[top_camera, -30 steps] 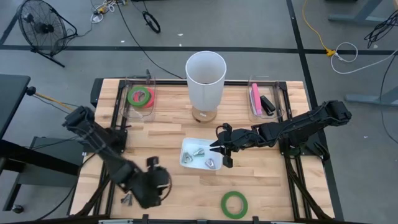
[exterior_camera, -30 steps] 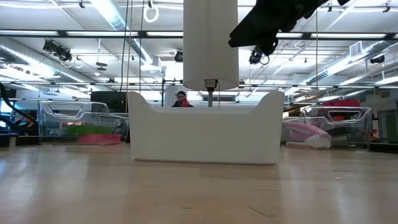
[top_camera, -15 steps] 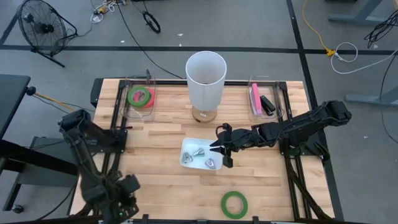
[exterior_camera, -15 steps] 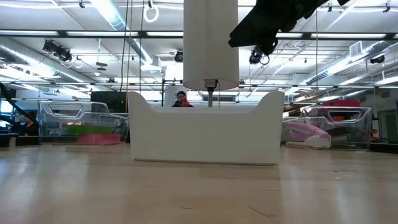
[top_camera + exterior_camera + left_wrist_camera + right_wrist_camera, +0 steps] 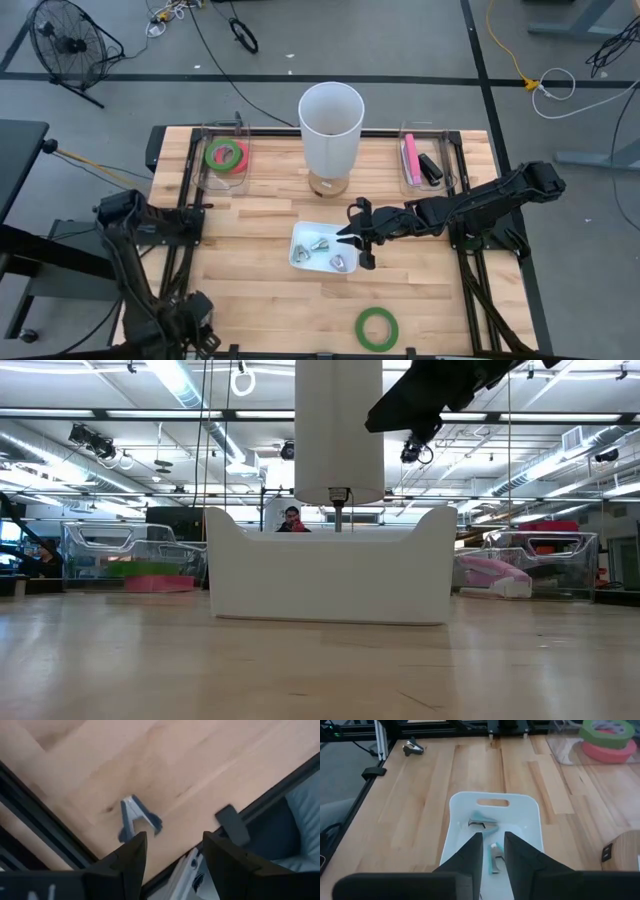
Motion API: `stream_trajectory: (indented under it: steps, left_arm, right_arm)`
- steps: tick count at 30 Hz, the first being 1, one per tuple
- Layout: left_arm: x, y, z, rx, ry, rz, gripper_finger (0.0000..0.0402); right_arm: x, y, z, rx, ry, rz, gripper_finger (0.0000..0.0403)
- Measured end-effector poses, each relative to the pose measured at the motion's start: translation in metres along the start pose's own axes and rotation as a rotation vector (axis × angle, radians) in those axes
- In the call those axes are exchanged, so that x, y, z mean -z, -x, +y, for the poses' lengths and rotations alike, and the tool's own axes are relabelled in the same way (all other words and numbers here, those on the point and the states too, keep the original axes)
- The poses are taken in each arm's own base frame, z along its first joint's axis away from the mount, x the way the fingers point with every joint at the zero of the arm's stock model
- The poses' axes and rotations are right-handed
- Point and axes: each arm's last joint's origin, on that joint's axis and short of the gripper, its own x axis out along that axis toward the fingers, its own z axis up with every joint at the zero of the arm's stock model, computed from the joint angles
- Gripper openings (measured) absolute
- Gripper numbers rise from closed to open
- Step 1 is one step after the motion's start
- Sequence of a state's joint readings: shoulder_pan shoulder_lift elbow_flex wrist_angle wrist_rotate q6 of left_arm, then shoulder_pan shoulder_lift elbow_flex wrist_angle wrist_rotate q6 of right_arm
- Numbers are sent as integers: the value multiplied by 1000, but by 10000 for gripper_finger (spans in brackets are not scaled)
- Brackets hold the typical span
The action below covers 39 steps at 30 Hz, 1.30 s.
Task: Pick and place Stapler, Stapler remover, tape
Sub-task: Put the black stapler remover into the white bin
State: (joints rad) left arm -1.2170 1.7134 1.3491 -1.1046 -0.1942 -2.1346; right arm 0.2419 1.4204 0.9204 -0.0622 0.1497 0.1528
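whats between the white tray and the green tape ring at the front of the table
Nothing: in the high view, only bare wooden tabletop separates the white plastic tray from the loose green tape ring. The right gripper hovers at the tray's edge, not over that stretch.

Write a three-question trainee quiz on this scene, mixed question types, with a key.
1. True or false: the white plastic tray holds several small staple removers.
2. Which container holds the pink stapler? A) the tall white cylinder B) the clear bin on the table's far right C) the white tray.
3. Fill in: the loose green tape ring lies on the wooden table near its ____ edge.

Key: 1 true; 2 B; 3 front. The right gripper hovers over the tray's right end; the left gripper is at the front left corner, above a lone blue staple remover.
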Motion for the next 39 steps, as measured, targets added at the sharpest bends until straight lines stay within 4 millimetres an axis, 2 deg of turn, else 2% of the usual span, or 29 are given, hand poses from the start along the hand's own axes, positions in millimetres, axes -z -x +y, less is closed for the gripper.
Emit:
stream_trajectory:
  steps: [10, 16, 26, 32, 35, 39]
  left_arm:
    - [2, -33, -16, -62, 73, 31, 197]
    - [0, -45, -19, -173, 128, 133, 197]
    - [-9, -66, -27, -227, 165, 104, 197]
    - [-8, -72, -27, -291, 189, 181, 196]
    - [-7, -73, -28, -287, 200, 191, 183]
    - [-7, -73, -28, -278, 201, 179, 140]
  right_arm:
    - [-1, 0, 0, -2, 30, -14, 81]
    - [1, 0, 0, 1, 39, 11, 81]
    - [5, 0, -1, 7, 45, 55, 81]
    - [7, 0, -1, 9, 47, 72, 81]
    - [7, 0, -1, 9, 47, 72, 81]
    - [7, 0, -1, 10, 47, 72, 81]
